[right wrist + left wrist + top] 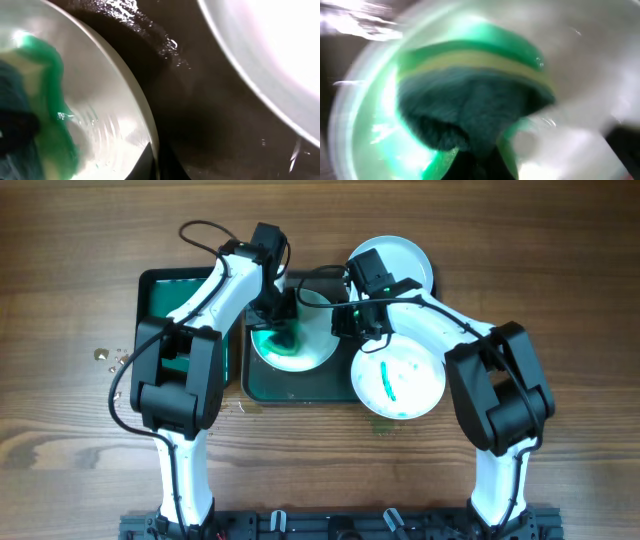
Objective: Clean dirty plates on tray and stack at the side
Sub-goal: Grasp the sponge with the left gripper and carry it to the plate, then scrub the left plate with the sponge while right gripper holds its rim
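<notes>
Three white plates lie on the dark-green tray (pixel 292 392). The middle plate (pixel 315 340) has a green smear. My left gripper (pixel 279 320) is shut on a green sponge (pixel 470 100) with a yellow layer and a dark teal scrub face, pressed onto this plate (pixel 600 75). My right gripper (pixel 346 321) is shut on the plate's right rim (pixel 150 135), which sits between the fingers (pixel 156 162). A second plate (pixel 400 377) at the front right carries a teal streak. A third plate (pixel 405 258) at the back right looks clean; it also shows in the right wrist view (pixel 270 60).
A smaller green tray (pixel 160 288) lies to the left, partly under my left arm. Small bits lie on the wood table (pixel 105 355) at the far left. The tray floor (pixel 200 100) is wet between the plates.
</notes>
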### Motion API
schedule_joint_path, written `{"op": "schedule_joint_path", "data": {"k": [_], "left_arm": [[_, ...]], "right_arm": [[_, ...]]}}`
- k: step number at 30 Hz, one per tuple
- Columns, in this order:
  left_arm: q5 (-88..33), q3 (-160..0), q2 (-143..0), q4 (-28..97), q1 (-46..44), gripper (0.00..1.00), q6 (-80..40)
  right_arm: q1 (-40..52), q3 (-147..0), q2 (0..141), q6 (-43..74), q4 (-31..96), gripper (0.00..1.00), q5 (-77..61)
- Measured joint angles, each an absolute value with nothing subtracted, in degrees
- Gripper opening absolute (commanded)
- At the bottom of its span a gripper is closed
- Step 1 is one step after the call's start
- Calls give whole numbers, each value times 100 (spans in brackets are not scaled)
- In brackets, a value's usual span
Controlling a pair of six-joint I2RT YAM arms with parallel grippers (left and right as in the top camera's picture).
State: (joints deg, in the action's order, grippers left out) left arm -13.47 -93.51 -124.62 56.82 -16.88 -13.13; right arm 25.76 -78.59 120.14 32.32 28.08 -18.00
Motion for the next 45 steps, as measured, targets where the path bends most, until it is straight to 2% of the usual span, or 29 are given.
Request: {"op": "schedule_joint_path", "data": {"k": [4, 8, 15, 20, 26, 29, 37, 42, 45], "left_arm": [[-2635, -9273, -12545, 5819, -1737, 4, -298], [-2801, -9244, -12584, 5754, -1758, 4, -130], [-1326, -9323, -12532, 5806, -1793, 4, -1485], [545, -9382, -12392, 5900, -1855, 4, -2456], [1514, -9380, -12383, 5684, -2110, 4, -2749], [1133, -9380, -12383, 5437, -2171, 4, -2482], [-1439, -9380, -12379, 5236, -2167, 4, -1400], [-1579, -9380, -12379, 5015, -2180, 4, -1365], [-663, -9376, -12379, 4716, -2187, 4, -1793]], "right_arm": [[2567, -7859, 12014, 3232, 2810, 4, -1802], [2567, -7859, 12014, 3232, 2816, 4, -1802], [2571, -7859, 12018, 3260, 2794, 4, -1820], [2571, -7870, 12025, 3297, 2801, 5, -1839], [2576, -7891, 12046, 3321, 2799, 4, -1883], [2574, -7891, 12046, 3321, 2801, 4, -1883], [2539, -7891, 12046, 3319, 2827, 5, -1885], [2539, -7891, 12046, 3319, 2827, 4, -1887], [2539, -7891, 12046, 3319, 2827, 5, -1887]]}}
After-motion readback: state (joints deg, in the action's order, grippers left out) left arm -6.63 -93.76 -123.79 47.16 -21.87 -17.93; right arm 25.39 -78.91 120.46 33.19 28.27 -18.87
